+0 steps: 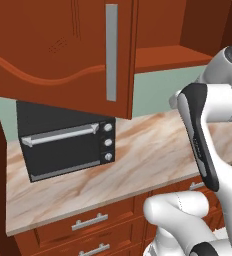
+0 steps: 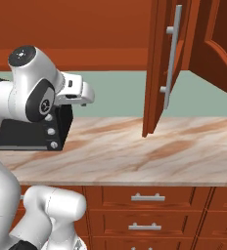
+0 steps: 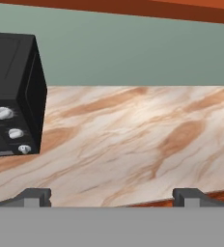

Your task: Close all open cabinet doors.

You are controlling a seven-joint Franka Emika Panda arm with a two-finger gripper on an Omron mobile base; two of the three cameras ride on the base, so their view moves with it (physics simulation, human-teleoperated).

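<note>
Above the pincer and to its right, one cabinet door stands swung out over the marble counter, seen edge-on in the right base view with its long grey bar handle facing away from the arm. From the left base view a different open door shows its arched front panel and handle, which the right view hides. Another open door hangs further right. Down in the hand view the pincer is released, its two dark tips wide apart over bare marble. Left of the pincer sits the black oven with three white knobs. Below the counter's edge run drawer fronts with short silver handles.
</note>
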